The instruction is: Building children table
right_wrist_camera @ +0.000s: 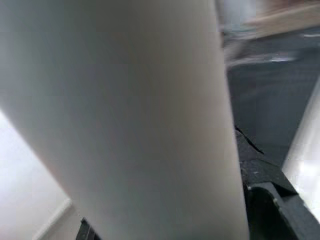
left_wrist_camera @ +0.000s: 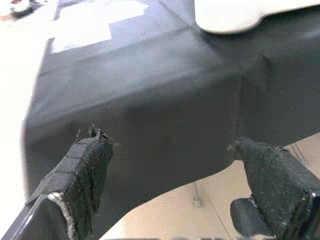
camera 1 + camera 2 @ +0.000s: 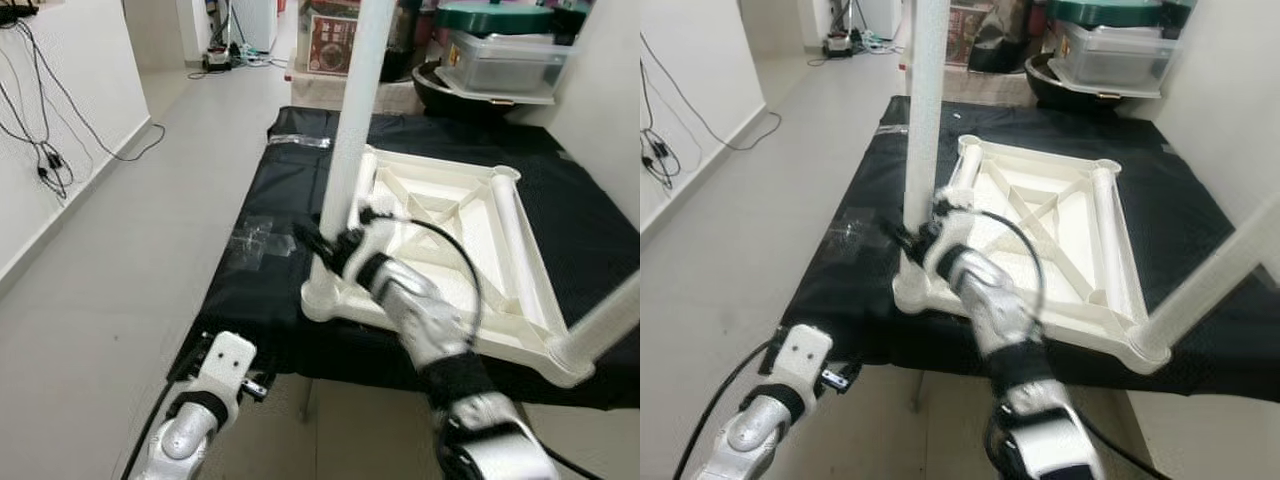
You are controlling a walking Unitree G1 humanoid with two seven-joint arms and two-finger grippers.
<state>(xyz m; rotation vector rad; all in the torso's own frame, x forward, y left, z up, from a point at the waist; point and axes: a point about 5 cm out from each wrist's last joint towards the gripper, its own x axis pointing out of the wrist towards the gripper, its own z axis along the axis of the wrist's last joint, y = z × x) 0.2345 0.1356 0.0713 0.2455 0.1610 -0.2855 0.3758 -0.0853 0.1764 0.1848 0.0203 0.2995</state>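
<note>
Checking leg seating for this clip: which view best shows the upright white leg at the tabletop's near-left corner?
The right eye view: the white leg stands in the upturned tabletop's corner socket, with the right end effector at its base. The left eye view shows much the same. The right wrist view is a blurred close-up; the left wrist view catches a tabletop corner.

white table top (image 3: pixel 455 240), white leg (image 3: pixel 350 140), black cloth (image 3: pixel 270 270)

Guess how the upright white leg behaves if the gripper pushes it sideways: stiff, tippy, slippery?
Likely stiff: the leg stands straight as a thick tube. Probably smooth, so the right gripper at its base could slip. Seated in the frame corner, it may lever the light-looking frame rather than topple alone.
</note>
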